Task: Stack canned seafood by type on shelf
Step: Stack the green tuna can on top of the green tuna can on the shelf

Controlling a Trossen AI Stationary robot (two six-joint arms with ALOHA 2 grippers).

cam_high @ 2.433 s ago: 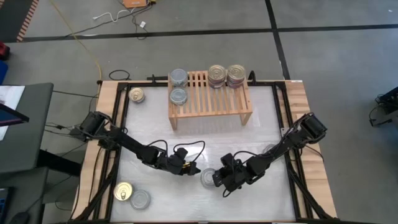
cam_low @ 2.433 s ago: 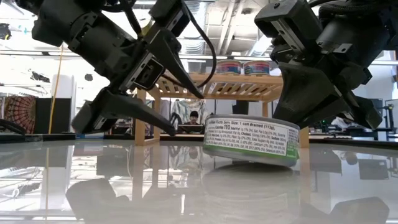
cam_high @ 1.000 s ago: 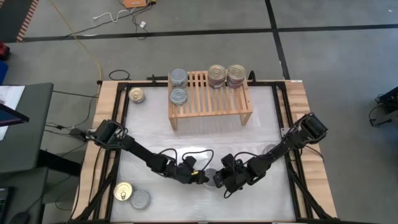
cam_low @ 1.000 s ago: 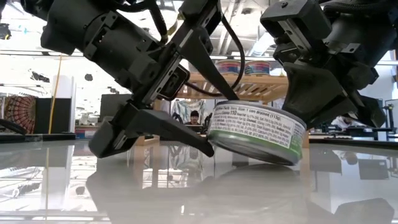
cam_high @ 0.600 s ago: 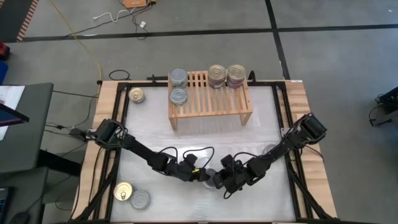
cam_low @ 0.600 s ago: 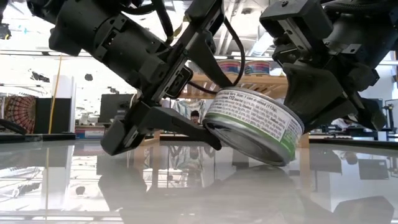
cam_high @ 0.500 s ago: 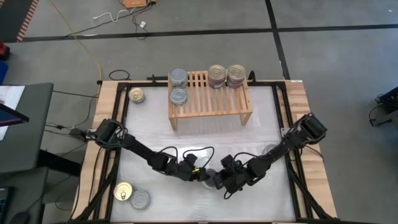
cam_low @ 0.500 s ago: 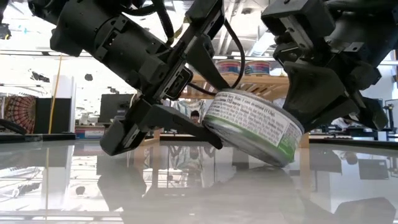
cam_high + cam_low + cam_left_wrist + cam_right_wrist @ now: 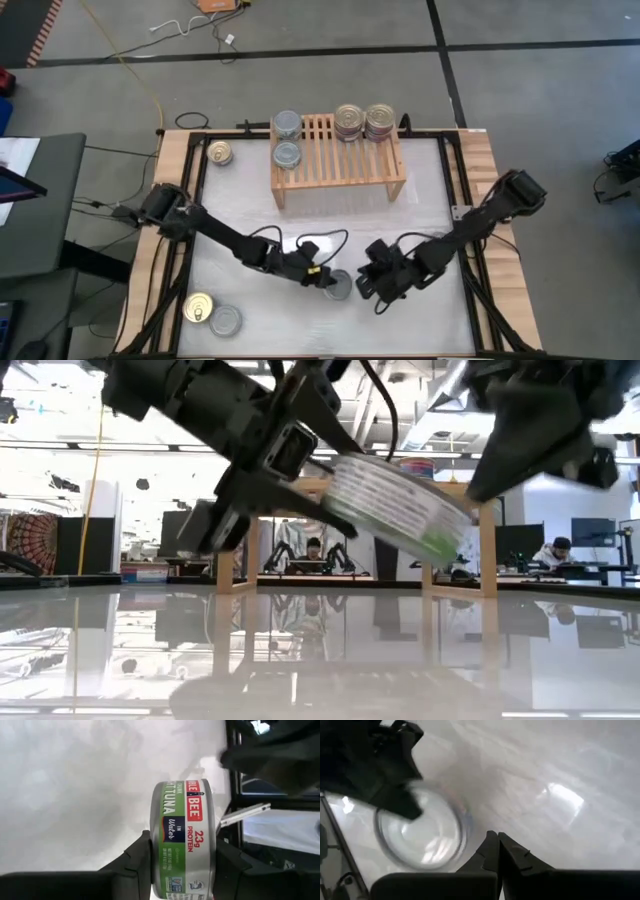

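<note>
A round tin of canned seafood (image 9: 185, 835) with a green-and-white label hangs tilted above the table's near middle, with my left gripper (image 9: 327, 282) shut on it. My right gripper (image 9: 367, 287) is shut and holds nothing, just to the tin's right and apart from it; its wrist view shows the tin's silver face (image 9: 420, 832). The light-wood shelf (image 9: 338, 165) stands at the far middle. On its slats stand two silver-topped tins (image 9: 287, 140) at the left and two short stacks (image 9: 364, 122) at the right. My left gripper pinches the tin between its two fingers (image 9: 137, 857), one on each flat end (image 9: 214, 837), so the labelled wall faces the wrist camera. The fingers come slanting down from the table's left. The tin is tilted and lifted clear of the table (image 9: 385, 495).
A gold-lidded tin (image 9: 219, 153) sits on the table left of the shelf. Two more tins (image 9: 210, 314) lie at the near left corner. A dark frame (image 9: 455, 190) runs along the table's sides. White tabletop lies bare between the shelf and the grippers.
My left gripper has shut on the tin, which my right gripper had tipped up on its edge, and has lifted it clear of the table, still tilted. My right gripper, staying shut, has risen and drawn back toward the table's right edge, away from the tin.
</note>
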